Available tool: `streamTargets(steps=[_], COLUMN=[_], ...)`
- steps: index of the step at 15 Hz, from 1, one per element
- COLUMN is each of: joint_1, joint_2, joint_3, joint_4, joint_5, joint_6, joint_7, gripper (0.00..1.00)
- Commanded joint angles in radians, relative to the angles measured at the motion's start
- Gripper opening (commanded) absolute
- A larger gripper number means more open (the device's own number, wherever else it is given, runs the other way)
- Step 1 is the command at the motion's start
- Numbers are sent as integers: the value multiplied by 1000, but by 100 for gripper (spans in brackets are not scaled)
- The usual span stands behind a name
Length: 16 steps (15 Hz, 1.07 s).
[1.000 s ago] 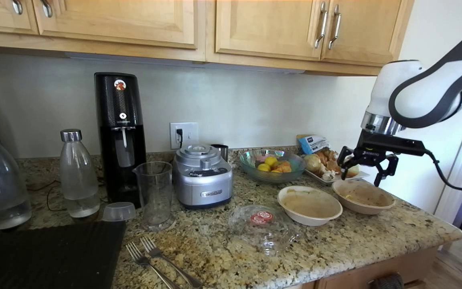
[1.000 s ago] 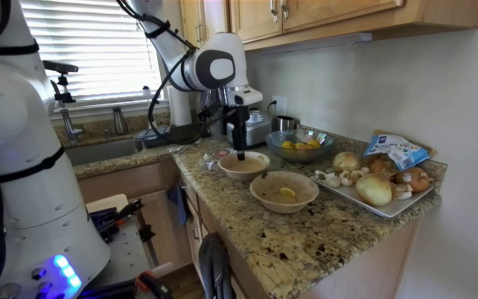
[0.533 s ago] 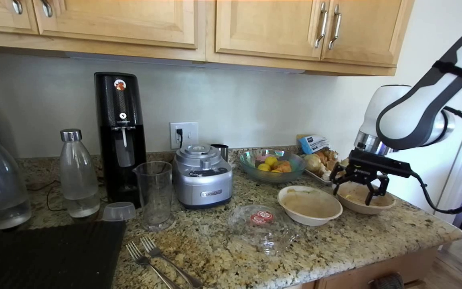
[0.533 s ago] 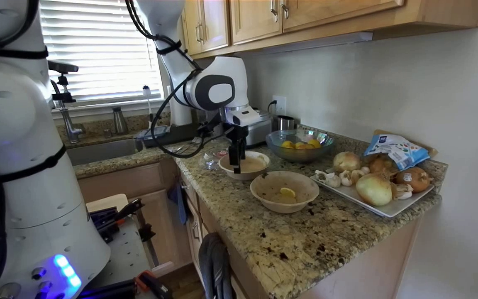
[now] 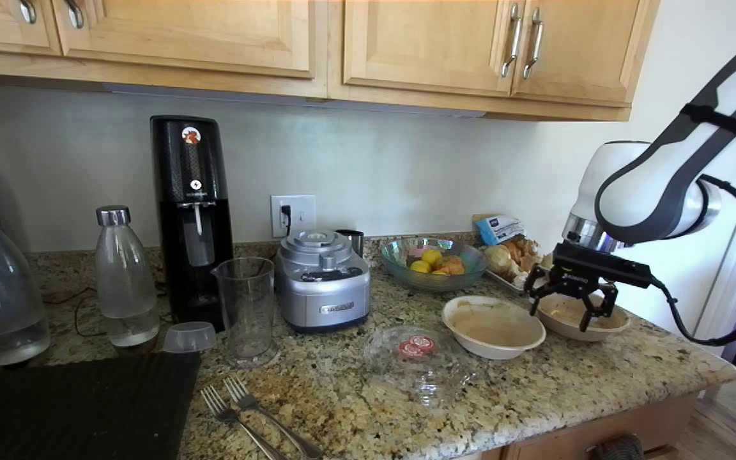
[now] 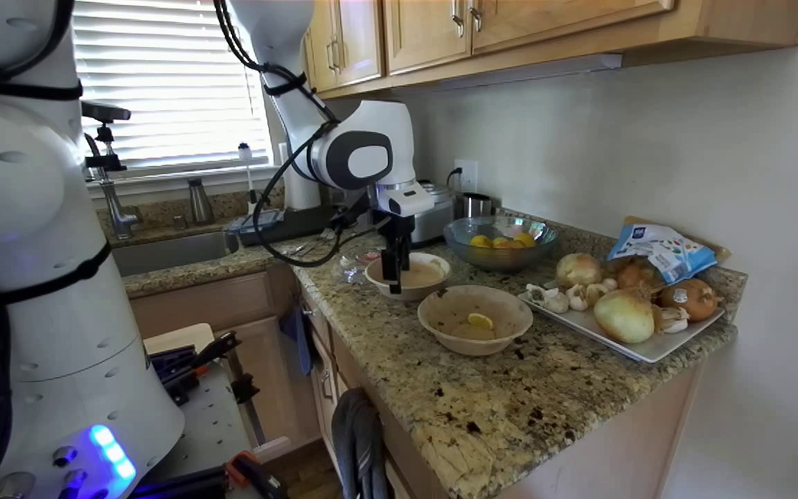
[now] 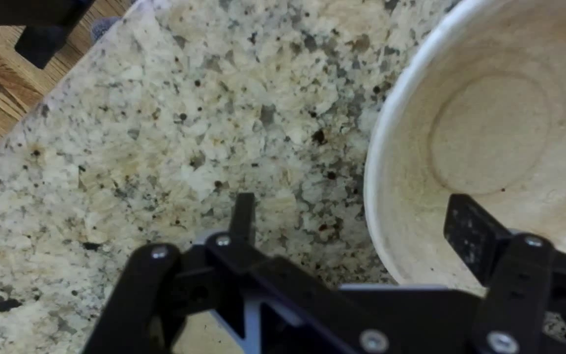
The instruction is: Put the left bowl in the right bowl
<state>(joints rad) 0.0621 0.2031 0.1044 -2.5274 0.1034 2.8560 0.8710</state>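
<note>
The left bowl (image 5: 494, 324) is a wide beige bowl with a pale rim on the counter. It also shows in an exterior view (image 6: 424, 274), partly behind the fingers, and in the wrist view (image 7: 489, 132) at the right. The right bowl (image 5: 566, 313) stands close beside it, partly behind the gripper; in an exterior view (image 6: 451, 320) it holds a lemon slice (image 6: 480, 321). My gripper (image 7: 354, 201) is open and empty. In the wrist view one finger is over the left bowl's inside, the other over the counter, with the rim between them. Their exact height is unclear.
A glass bowl with fruit (image 5: 416, 275) stands behind the bowls. A white tray with onions and garlic (image 6: 600, 331) lies near the right bowl. A clear plastic container (image 5: 406, 377) lies beside the left bowl. A food processor (image 5: 323, 300) stands near the wall.
The gripper has come down toward the bowls and slightly toward the left bowl, mostly in the first half second. It stays open. Both bowls stand where they were.
</note>
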Motion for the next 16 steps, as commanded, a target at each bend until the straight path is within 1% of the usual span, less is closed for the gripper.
streamTargets(steps=[1,2,3,4,5,6,11,12,13,15,16], joint_1=[31,31,30,28,25,22,22,21,22,16,15], joint_2=[49,63,76,89,98,106,125,123,120,110,103], joint_3=[-13,-7,0,6,13,20,36,38,39,49,53], joint_4=[-1,1,5,7,11,13,27,28,28,30,30], joint_5=[66,85,104,122,142,161,228,237,244,269,282], joint_6=[61,71,77,86,89,93,102,101,103,107,109], joint_7=[-39,-50,-60,-72,-89,-105,-168,-178,-184,-208,-220], gripper=[79,79,77,71,57,47,14,9,7,8,6])
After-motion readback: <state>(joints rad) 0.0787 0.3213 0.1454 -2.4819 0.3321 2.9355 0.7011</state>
